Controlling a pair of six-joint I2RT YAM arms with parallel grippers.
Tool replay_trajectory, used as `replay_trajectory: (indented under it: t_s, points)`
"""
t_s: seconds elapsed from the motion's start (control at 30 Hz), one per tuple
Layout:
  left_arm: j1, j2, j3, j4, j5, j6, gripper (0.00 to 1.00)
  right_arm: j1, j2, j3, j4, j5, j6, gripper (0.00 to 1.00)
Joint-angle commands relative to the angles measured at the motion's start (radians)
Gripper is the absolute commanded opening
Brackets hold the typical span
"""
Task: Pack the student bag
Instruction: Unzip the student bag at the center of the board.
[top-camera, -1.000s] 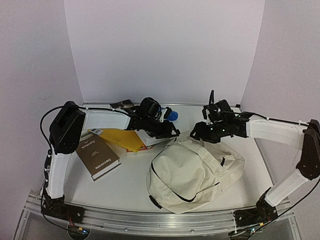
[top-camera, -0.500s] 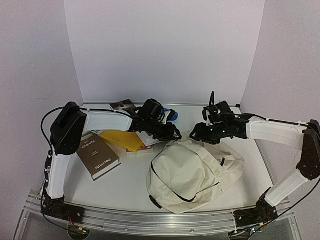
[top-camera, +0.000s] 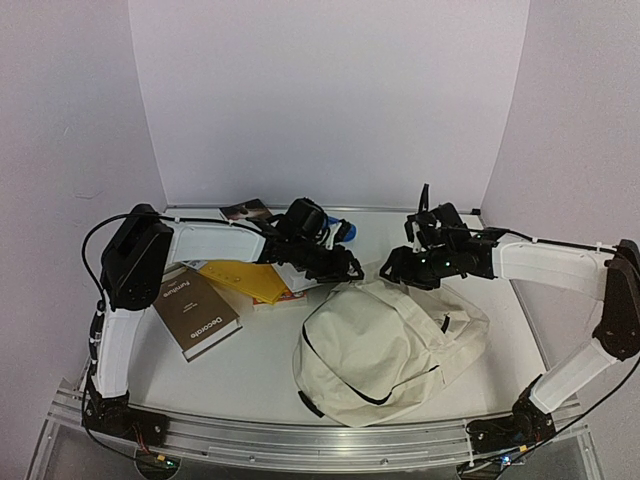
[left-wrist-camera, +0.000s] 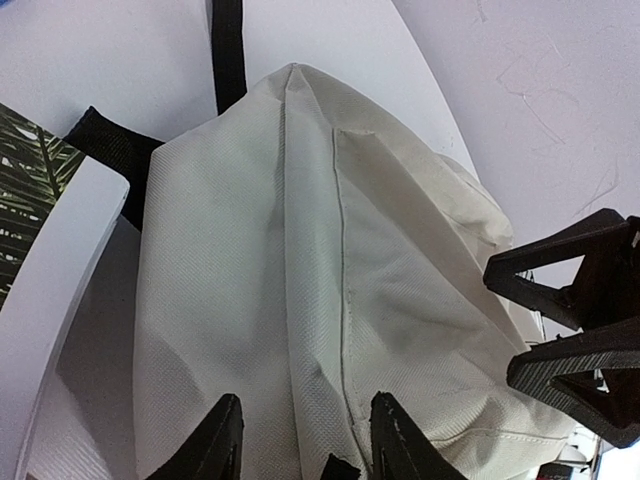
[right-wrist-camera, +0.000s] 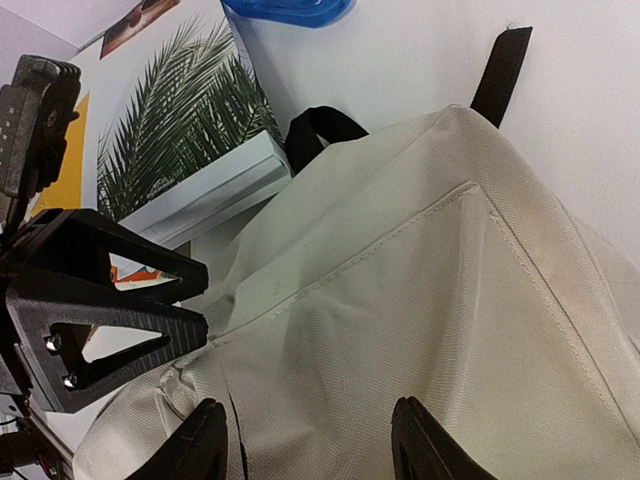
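The student bag (top-camera: 385, 345) lies flat in the middle of the table, a cream fabric backpack with black straps; its top end points to the back. Both grippers meet over that top end. My left gripper (top-camera: 345, 268) comes in from the left; in the left wrist view its fingers stand apart over a seam of the student bag (left-wrist-camera: 300, 250), left gripper (left-wrist-camera: 308, 445). My right gripper (top-camera: 396, 268) comes in from the right, right gripper (right-wrist-camera: 310, 445), open wide above the cream cloth of the student bag (right-wrist-camera: 450, 300). Neither pinches the cloth.
A brown book (top-camera: 195, 312) and a yellow book (top-camera: 245, 277) lie left of the bag. A palm-leaf book (right-wrist-camera: 190, 150) sits under the left arm. A blue object (top-camera: 345, 230) and a small book (top-camera: 245, 211) lie by the back wall.
The left gripper has crept slightly right toward the bag's top end. The right arm and the bag have hardly moved.
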Motion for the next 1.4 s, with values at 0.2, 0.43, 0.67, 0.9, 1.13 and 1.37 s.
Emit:
replay_trajectory:
  t_s: [0.2, 0.43, 0.67, 0.9, 1.13, 1.37]
  points:
    - [-0.006, -0.017, 0.034, -0.006, -0.012, 0.026, 0.22, -0.001, -0.005, 0.001, 0.018, 0.009, -0.002, 0.55]
    - [-0.006, -0.042, 0.017, 0.002, -0.039, 0.025, 0.00, -0.001, -0.048, 0.004, 0.016, -0.012, -0.020, 0.58]
    - [-0.006, -0.123, -0.071, 0.085, -0.079, 0.008, 0.00, -0.001, -0.082, 0.020, 0.016, -0.116, -0.086, 0.73]
    - [-0.006, -0.161, -0.108, 0.115, -0.089, -0.003, 0.00, -0.001, -0.025, 0.033, 0.016, -0.136, -0.109, 0.74]
    - [-0.006, -0.166, -0.115, 0.116, -0.083, -0.010, 0.00, 0.000, 0.049, 0.068, 0.017, -0.234, -0.129, 0.58]
    - [-0.006, -0.180, -0.128, 0.116, -0.099, -0.010, 0.00, 0.001, 0.062, 0.078, 0.022, -0.246, -0.125, 0.34]
